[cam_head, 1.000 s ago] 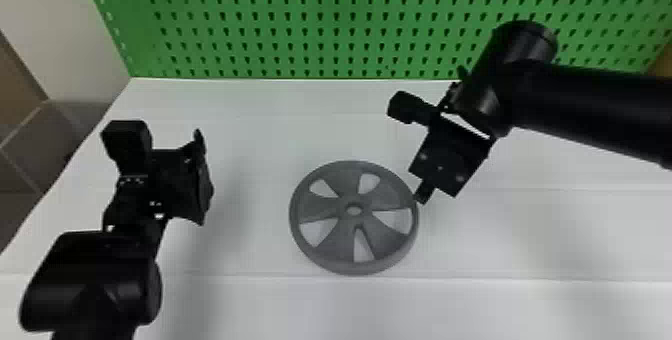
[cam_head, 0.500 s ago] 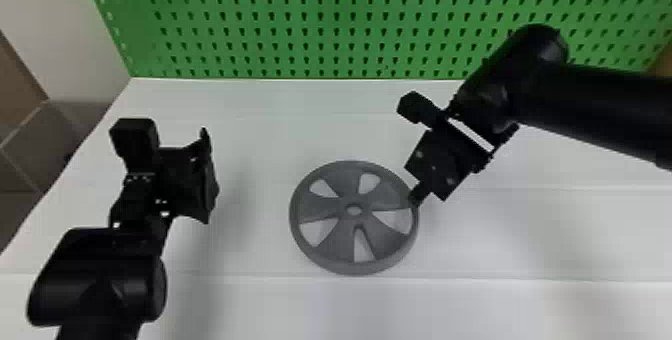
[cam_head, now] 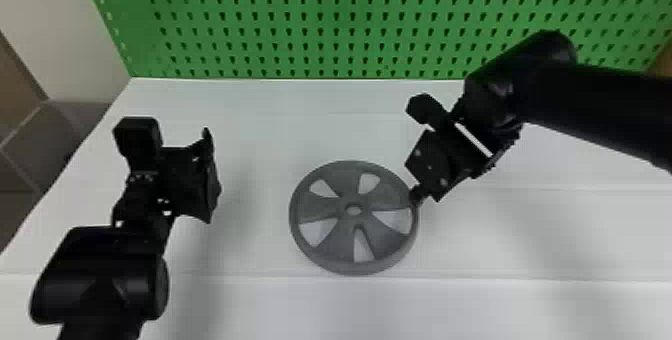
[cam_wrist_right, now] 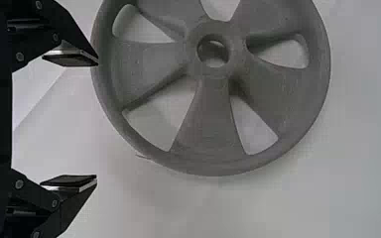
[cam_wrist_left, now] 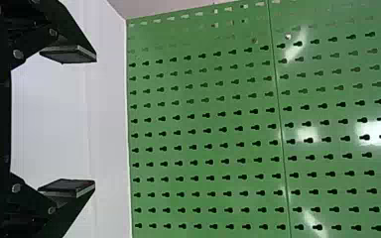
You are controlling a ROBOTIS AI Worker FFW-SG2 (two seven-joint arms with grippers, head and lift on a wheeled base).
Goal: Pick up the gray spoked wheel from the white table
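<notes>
There were two grippers, one wheel, one white table (cam_head: pixel 550 249) and one green board (cam_head: pixel 345 6) in the head view. At the left of the frame was the left gripper (cam_head: pixel 210 179), above the table, and its two fingers were spread apart, as the left wrist view showed. The board, with many rows of small holes, went across the upper part of the frame.

To the right of the left gripper, well apart from it, the gray spoked wheel (cam_head: pixel 332 254) lay flat on the table, a little below the middle of the frame. It was round and dull gray, with five wide spokes, five openings between them, and one round hole in the hub.

Right of the middle was the right gripper (cam_head: pixel 416 196), its two fingers also spread wide. The tip of one finger was at the right part of the wheel's rim; whether it touched the rim, I could not tell.
</notes>
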